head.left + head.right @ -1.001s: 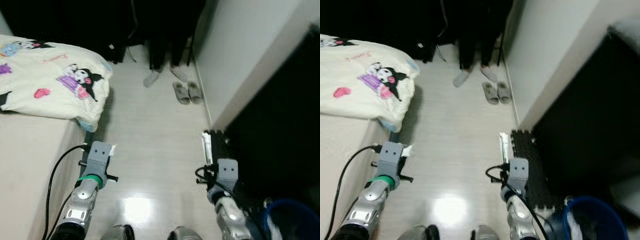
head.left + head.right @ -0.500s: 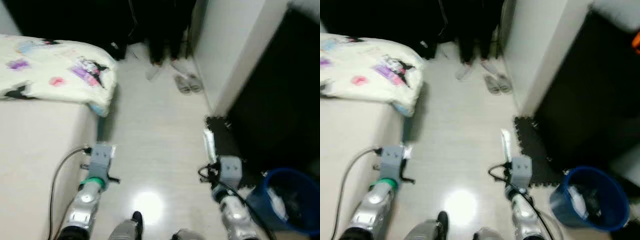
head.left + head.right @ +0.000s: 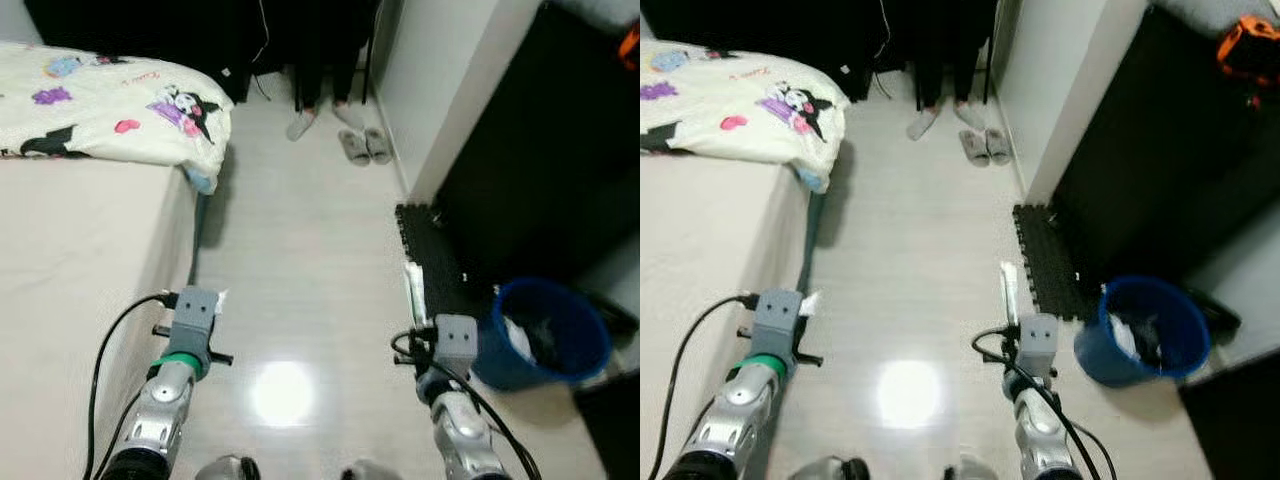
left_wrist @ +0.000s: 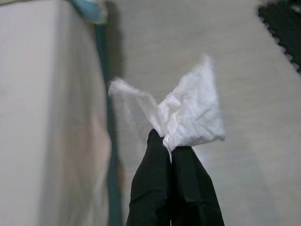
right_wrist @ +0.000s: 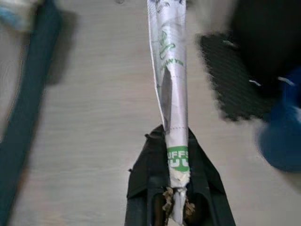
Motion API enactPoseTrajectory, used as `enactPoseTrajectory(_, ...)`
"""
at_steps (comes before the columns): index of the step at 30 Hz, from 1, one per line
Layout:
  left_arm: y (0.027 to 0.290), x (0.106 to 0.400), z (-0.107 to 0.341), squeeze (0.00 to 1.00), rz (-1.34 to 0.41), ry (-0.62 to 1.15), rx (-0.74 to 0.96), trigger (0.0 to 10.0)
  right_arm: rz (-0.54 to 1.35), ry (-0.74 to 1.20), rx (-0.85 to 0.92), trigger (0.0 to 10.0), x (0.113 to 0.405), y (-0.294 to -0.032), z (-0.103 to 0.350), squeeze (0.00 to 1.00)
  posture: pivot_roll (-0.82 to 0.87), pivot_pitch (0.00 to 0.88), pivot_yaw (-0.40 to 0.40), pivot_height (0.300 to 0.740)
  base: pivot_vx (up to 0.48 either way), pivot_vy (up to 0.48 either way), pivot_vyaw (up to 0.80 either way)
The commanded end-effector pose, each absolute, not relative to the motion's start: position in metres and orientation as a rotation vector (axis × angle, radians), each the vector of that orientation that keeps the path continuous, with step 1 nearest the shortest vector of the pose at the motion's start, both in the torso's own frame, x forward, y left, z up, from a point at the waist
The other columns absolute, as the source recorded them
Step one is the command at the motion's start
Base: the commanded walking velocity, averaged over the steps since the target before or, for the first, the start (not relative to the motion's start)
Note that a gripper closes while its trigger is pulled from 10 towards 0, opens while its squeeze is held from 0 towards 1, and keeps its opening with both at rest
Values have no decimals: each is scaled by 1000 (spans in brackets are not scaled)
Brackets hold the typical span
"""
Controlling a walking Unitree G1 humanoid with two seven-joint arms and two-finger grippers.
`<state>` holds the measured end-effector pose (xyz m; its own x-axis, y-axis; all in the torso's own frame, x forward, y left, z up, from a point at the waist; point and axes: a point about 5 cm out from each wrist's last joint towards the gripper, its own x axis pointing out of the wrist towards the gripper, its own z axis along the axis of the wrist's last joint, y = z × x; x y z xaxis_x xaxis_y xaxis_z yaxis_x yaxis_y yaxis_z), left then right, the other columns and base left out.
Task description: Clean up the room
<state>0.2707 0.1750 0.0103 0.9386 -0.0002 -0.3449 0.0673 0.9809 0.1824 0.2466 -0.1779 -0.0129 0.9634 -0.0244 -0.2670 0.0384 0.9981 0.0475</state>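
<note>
Grippers are riding low at the near edge of the pale wooden floor (image 3: 300,260), one on each side. Nearest on the left, the left gripper (image 4: 170,141) is pinching a crumpled white tissue (image 4: 188,117) between its closed black fingers (image 4: 150,179), and it is hanging just beside the long edge of the bed (image 3: 70,260). On the right, the right gripper (image 5: 173,141) is clamping a long flattened wrapper (image 5: 170,70) with green print, its fingers closed on the lower end while the rest is sticking straight out ahead over the floor. Just beyond that arm, a blue bin (image 3: 545,335) is standing on the floor with white rubbish lying inside it, close to the near end of a black foam mat (image 3: 430,255) that is running along the black cabinet on the right. Farther along on the left, a cream blanket (image 3: 110,100) printed with cartoon figures is covering the far end of the bed and drooping over its corner. At the far end of the floor, a pair of grey slippers (image 3: 365,146) is lying near the white wall (image 3: 440,90), and a person's legs in dark trousers and pale socks (image 3: 300,125) are standing just beside them.
</note>
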Motion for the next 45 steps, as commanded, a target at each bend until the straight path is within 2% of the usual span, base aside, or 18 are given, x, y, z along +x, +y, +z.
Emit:
enactPoseTrajectory(1,172,272,10,0,-52,352,197,10000,-48,287,60,10000,243,-180,-16,0,43,30,-4,727,0,0,-788)
enactPoseTrajectory(30,168,273,10,0,-51,355,163,10000,-58,285,71,10000,244,-182,-16,0,43,28,-5,727,0,0,-788)
enactPoseTrajectory(45,170,274,11,0,-41,346,182,10000,-54,278,55,10000,244,-182,-16,0,46,30,-7,727,464,0,-53)
